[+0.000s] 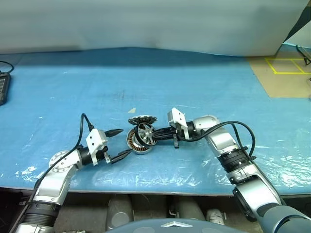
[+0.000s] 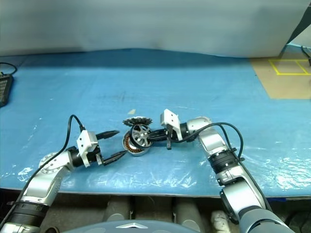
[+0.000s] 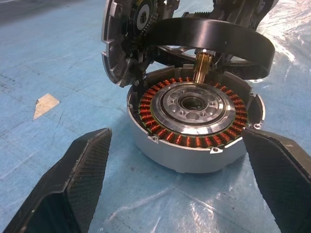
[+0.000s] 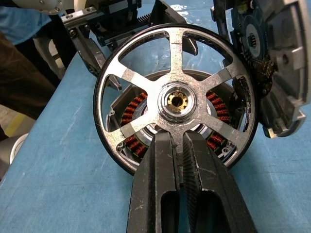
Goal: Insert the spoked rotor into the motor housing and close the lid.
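Right hand (image 4: 177, 145), shut on spoked rotor (image 4: 175, 102), holds it over motor housing (image 3: 194, 126).

The motor housing (image 3: 194, 145) is matt, pale silver metal, ringed inside with glossy copper-coloured windings (image 3: 160, 128) around a smooth machined centre. The spoked rotor (image 4: 176, 103) has rough, scuffed silver spokes, a brass-toned bore and a glossy black rim. The lid (image 3: 119, 43) is dull grey cast metal. The fingers (image 3: 68, 189) show a woven, carbon-like black weave — matt. The table cover (image 1: 194, 82) is blue sheet — slightly shiny, creased.
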